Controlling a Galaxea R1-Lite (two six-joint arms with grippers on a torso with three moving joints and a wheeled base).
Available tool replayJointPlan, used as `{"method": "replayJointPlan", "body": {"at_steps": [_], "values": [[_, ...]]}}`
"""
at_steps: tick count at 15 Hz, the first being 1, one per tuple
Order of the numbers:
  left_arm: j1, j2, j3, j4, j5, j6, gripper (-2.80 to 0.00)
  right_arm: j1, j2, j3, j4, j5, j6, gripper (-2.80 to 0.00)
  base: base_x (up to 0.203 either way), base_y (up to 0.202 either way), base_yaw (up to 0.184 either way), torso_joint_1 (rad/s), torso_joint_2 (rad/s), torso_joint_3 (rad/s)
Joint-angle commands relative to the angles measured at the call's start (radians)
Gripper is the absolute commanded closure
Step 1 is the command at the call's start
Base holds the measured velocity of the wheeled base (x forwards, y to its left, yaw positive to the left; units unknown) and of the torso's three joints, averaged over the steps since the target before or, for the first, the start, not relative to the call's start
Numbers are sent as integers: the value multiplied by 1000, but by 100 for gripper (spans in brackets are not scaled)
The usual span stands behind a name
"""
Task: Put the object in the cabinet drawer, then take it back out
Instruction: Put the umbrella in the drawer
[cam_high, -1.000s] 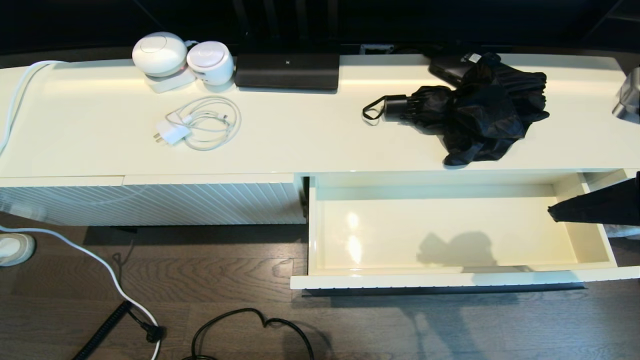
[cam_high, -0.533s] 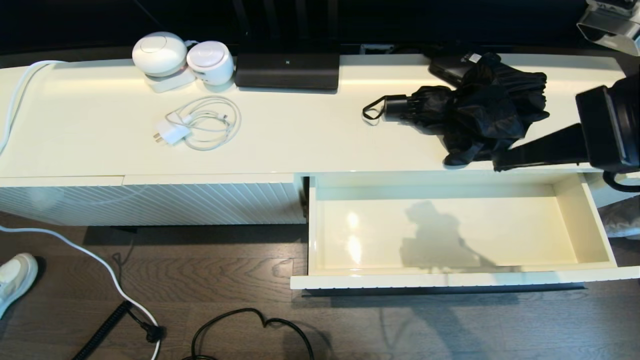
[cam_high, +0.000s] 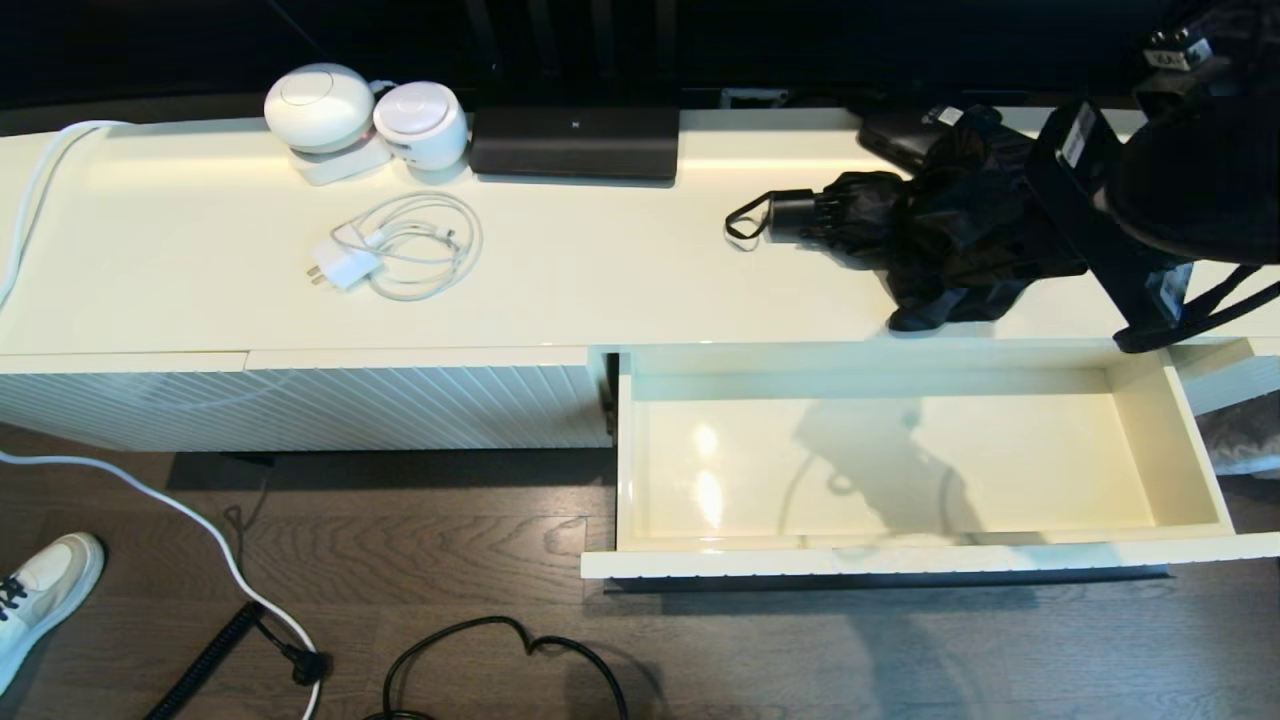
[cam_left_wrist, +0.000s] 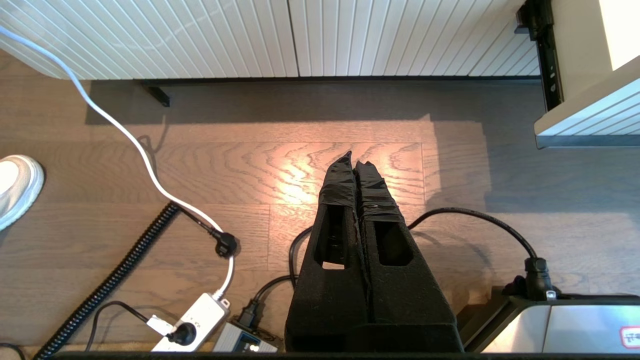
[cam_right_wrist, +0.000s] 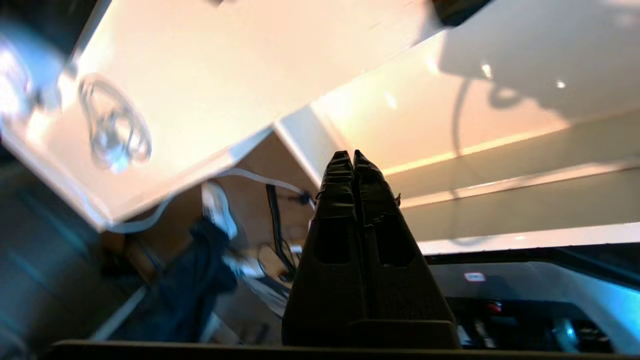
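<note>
The black folding umbrella (cam_high: 950, 235) lies on the cabinet top at the right, fabric bunched, its short handle (cam_high: 795, 212) and wrist loop (cam_high: 745, 222) pointing left. Below it the cream drawer (cam_high: 900, 560) stands pulled out with nothing inside; it also shows in the right wrist view (cam_right_wrist: 450, 115). My right arm (cam_high: 1150, 200) hangs high over the cabinet's right end, just right of the umbrella and covering its edge. The right gripper (cam_right_wrist: 352, 155) is shut on nothing. My left gripper (cam_left_wrist: 352, 157) is shut, empty, high over the wooden floor, out of the head view.
On the cabinet top stand two white round devices (cam_high: 320, 105), a black box (cam_high: 575, 140), a white charger with coiled cable (cam_high: 400, 250) and a flat black box (cam_high: 900, 135) behind the umbrella. Cables (cam_high: 500, 650), a power strip (cam_left_wrist: 195, 320) and a white shoe (cam_high: 40, 590) occupy the floor.
My right arm has moved across from above the drawer's right end to above the cabinet top beside the umbrella. The white shoe at the lower left has shifted. The umbrella has not moved.
</note>
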Motion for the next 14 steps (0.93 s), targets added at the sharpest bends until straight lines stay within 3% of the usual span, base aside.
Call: {"method": "replayJointPlan", "body": {"at_steps": [1,4,9,10,14], "values": [[0,0,0,0,0,0,0,-53,60,-14,46,-51,72,0,0,0,0,0,0,0],[0,0,0,0,0,0,0,-66,61,-15,86,-209,157,0,0,0,0,0,0,0],[1,0,1,0,0,0,0,-45,-1,-15,84,-281,161,0,0,0,0,0,0,0],[1,0,0,0,0,0,0,-44,-3,-13,87,-278,161,-280,0,0,0,0,0,0],[1,0,0,0,0,0,0,-41,-6,-10,77,-279,156,-280,0,0,0,0,0,0]]}}
